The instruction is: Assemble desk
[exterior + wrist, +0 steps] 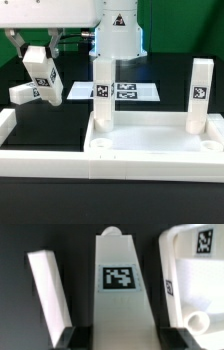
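Two-finger gripper [115, 338] fingers clamped on tagged white square-bar plastic leg [118, 286]; wide white tray-like plastic desk top [150, 152] carries two upright legs [103, 90] in corner sockets.

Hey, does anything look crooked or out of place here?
Only the held leg in the claw is tilted, and a loose leg lies flat beside it. The two standing legs on the desk top look straight; nothing seems damaged.

The pincer [115, 336] grips a tagged leg [118, 277] beside the desk top [200, 280].
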Robot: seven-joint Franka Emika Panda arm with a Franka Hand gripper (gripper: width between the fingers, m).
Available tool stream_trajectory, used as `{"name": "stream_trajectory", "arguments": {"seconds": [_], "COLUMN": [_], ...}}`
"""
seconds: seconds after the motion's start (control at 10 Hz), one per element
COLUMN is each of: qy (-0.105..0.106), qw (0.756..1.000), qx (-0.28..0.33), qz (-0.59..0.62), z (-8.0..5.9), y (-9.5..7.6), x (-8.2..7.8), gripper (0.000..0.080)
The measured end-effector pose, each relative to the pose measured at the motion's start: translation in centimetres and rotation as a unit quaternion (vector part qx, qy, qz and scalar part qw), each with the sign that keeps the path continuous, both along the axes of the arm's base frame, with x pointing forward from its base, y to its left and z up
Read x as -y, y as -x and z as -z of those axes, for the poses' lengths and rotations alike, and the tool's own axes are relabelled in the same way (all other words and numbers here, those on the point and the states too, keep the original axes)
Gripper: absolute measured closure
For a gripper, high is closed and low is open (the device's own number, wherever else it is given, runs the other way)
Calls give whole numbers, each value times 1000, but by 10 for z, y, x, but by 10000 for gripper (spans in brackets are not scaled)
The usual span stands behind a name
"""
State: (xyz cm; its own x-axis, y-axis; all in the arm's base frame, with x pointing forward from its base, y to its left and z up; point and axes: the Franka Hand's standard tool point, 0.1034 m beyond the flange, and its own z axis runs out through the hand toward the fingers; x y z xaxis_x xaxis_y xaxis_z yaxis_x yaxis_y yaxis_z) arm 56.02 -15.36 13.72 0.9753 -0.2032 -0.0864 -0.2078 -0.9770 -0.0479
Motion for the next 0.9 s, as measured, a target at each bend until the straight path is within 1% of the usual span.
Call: {"name": "stream_trajectory", "arguments": {"seconds": [0.1,0.3,0.4,0.5,0.6,0.7,0.8,0.9], "qy": [-1,-1,2,3,5,6,6,10], "qw": [1000,1000,1000,1000,1000,999,999,999], "qx": [-4,-4,3,15,21,25,25,35], "qz": [1,0,-2,-16,-23,-25,-23,-22], "z": [2,2,-6,-14,-15,-14,-13,-14], "y": [3,2,-12,-30,-38,-39,-39,-42], "x": [0,-1,-10,-26,-36,-38,-36,-35], "gripper": [509,509,509,509,509,509,509,509]}}
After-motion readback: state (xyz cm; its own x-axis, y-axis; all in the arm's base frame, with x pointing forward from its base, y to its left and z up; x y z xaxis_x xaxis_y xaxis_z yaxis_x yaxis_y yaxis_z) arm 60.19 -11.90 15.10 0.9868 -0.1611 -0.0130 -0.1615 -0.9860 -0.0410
